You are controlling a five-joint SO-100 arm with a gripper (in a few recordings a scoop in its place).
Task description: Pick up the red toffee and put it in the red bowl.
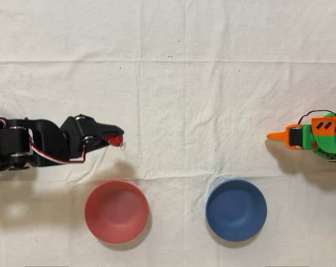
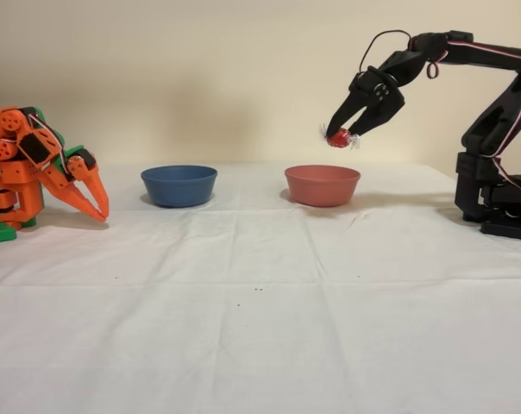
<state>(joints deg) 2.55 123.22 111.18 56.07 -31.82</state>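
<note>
- We see the surface (image 2: 260, 328) first, draped in a creased white cloth and running wide across both views.
- The black arm (image 2: 493, 129) rises at the right of the fixed view, its upper link reaching left and bending down at the wrist; from overhead it stretches in from the left edge (image 1: 40, 146).
- The idle orange arm (image 2: 36, 168) sits folded at the left of the fixed view, its pointed fingers aimed down at the cloth.
- The red bowl (image 1: 116, 211) rests on the cloth, open side up, and we can see nothing lying inside it from above.
- The blue bowl (image 1: 236, 209) sits beside it, well apart, at the same depth in the overhead view.
- The tool (image 2: 340, 135) hangs in the air, its two dark fingers clamped on the red toffee.
- The red toffee (image 2: 337, 137) is lifted well off the cloth, clear wrapper ends sticking out either side; in the fixed view it floats just above the red bowl's rim, while from overhead (image 1: 117, 139) it lies short of the bowl, not over it.
</note>
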